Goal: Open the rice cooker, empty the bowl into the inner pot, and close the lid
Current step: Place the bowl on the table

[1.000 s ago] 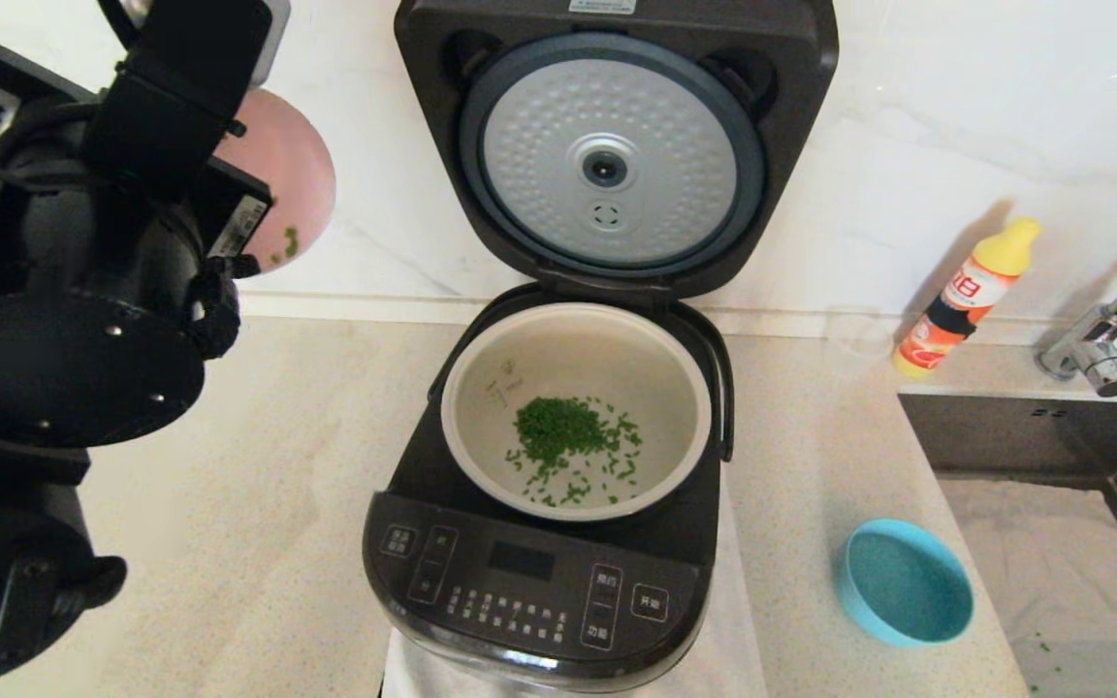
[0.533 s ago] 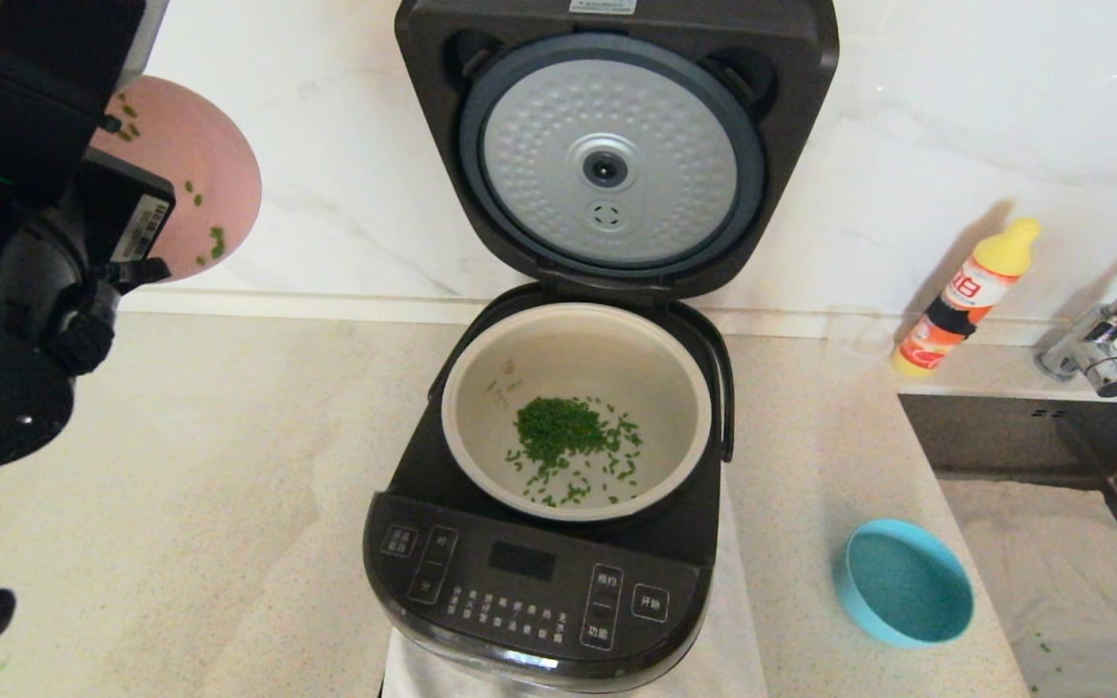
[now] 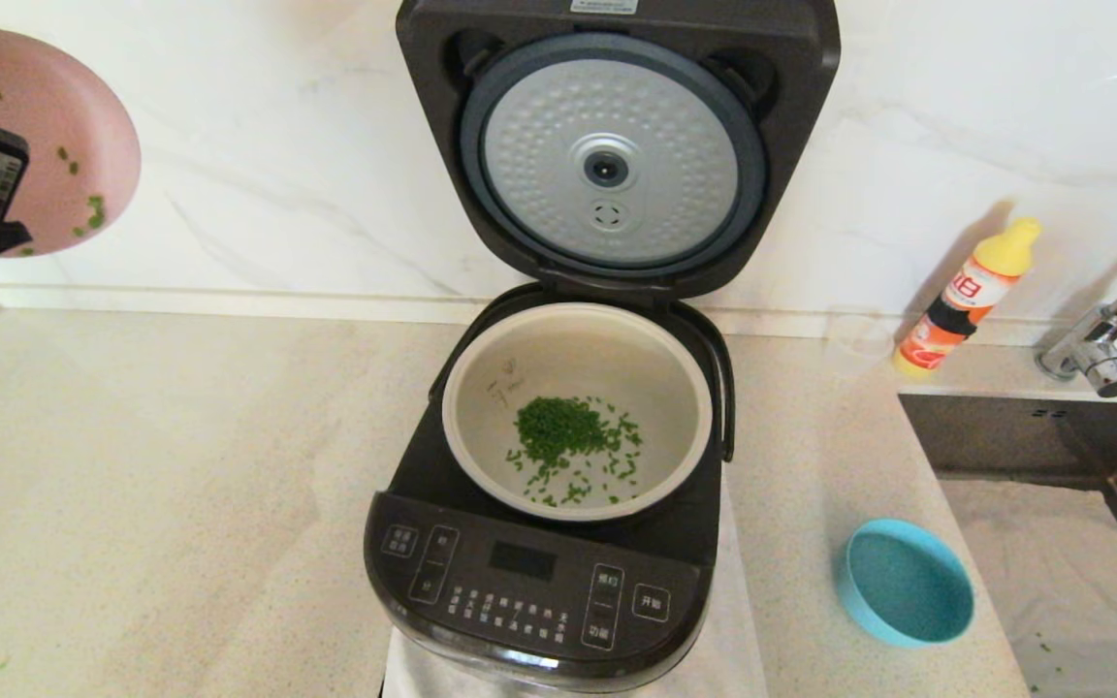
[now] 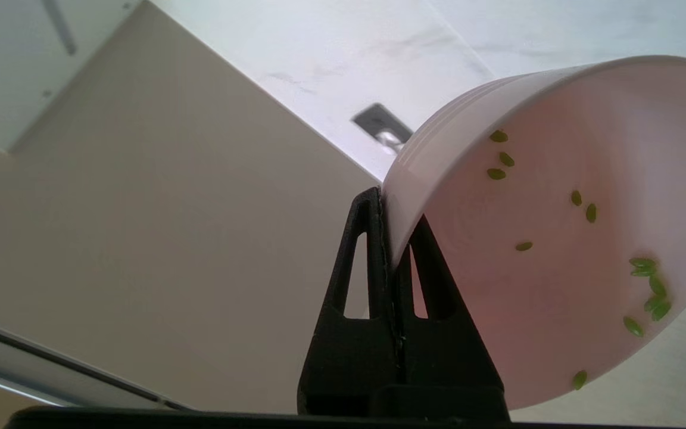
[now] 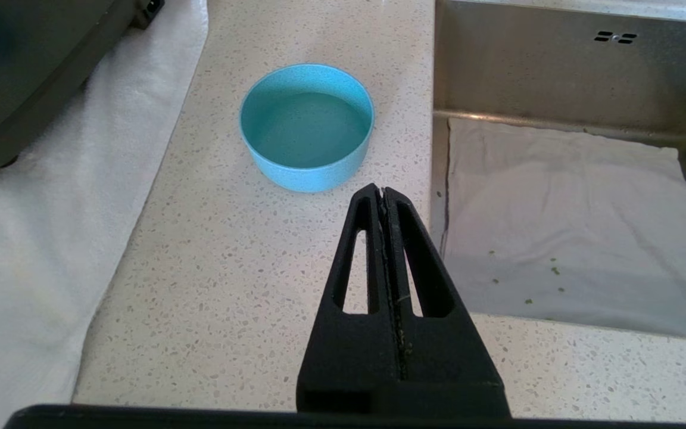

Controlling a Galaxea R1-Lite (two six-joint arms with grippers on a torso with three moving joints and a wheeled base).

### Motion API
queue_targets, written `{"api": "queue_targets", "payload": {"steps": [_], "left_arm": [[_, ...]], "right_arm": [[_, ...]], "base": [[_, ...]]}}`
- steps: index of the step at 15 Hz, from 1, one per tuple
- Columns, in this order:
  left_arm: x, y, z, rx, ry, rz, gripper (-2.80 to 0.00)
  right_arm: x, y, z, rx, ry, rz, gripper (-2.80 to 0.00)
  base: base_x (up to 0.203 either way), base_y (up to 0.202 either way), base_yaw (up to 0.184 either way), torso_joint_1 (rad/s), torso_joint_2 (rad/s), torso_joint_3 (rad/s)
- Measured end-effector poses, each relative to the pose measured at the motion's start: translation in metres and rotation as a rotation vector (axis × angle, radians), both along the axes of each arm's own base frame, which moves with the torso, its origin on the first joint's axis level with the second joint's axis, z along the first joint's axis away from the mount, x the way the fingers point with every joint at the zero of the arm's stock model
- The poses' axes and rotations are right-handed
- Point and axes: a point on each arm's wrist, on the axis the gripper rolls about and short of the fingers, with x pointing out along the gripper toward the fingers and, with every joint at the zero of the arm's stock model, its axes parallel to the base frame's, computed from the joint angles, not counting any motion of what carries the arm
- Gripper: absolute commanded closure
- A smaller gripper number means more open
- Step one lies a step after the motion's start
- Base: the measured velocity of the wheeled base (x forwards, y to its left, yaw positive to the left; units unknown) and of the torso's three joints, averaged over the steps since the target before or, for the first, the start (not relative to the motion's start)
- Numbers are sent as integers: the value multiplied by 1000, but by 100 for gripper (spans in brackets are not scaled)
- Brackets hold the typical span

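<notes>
The black rice cooker stands mid-counter with its lid raised upright, silver dimpled underside facing me. The pale inner pot holds a heap of green grains. My left gripper is shut on the rim of a pink bowl, held tilted high at the far left of the head view, with a few green grains stuck inside. My right gripper is shut and empty above the counter, near a blue bowl.
The blue bowl sits on the counter right of the cooker. A yellow-capped bottle stands by the wall. A sink with a tap is at the right. A white cloth lies under the cooker.
My left arm has swung left and away from the cooker, carrying the tilted pink bowl toward the head view's far left edge. The cooker and blue bowl have not moved.
</notes>
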Motion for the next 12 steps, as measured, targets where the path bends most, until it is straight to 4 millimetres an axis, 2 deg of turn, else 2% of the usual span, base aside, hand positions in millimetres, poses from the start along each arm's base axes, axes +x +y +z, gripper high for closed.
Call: {"api": "queue_targets", "payload": {"steps": [3, 6, 9, 12], "left_arm": [[4, 33, 9, 64, 24, -74, 0], [-3, 61, 1, -51, 112, -272, 0], [-15, 79, -22, -401, 222, -398, 0], [-24, 91, -53, -885, 336, -437, 0]], "right_arm": [[0, 0, 0, 0, 0, 0, 0], [0, 0, 0, 0, 0, 0, 0], [0, 0, 0, 0, 0, 0, 0], [0, 0, 0, 0, 0, 0, 0]], "base": [[0, 0, 0, 0, 0, 0], [0, 0, 0, 0, 0, 0], [0, 0, 0, 0, 0, 0], [0, 0, 0, 0, 0, 0]]}}
